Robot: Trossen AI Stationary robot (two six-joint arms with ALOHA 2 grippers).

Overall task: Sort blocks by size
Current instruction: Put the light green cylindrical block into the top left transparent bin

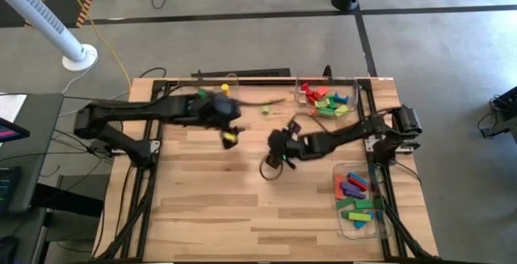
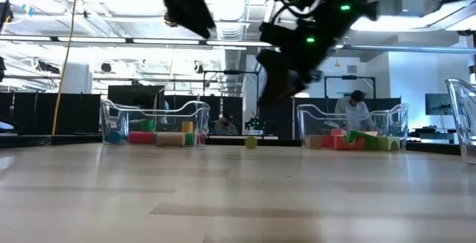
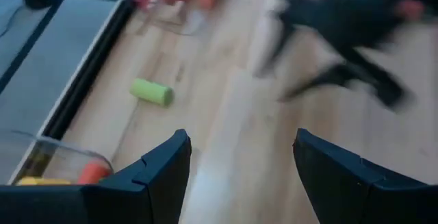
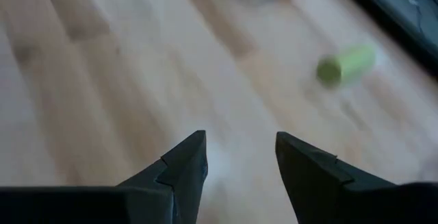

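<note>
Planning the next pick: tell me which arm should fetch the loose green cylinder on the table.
Probably right. The right gripper hangs empty, jaws open, near the green cylinder. The left gripper looks about as close, so it's a narrow call.

table (image 1: 210,207): wood | on it: trays (image 1: 359,202); green cylinder (image 1: 264,111)

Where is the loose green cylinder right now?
In the high view the green cylinder lies alone on bare wood near the table's far edge, between the two far clear trays, apart from both.
</note>
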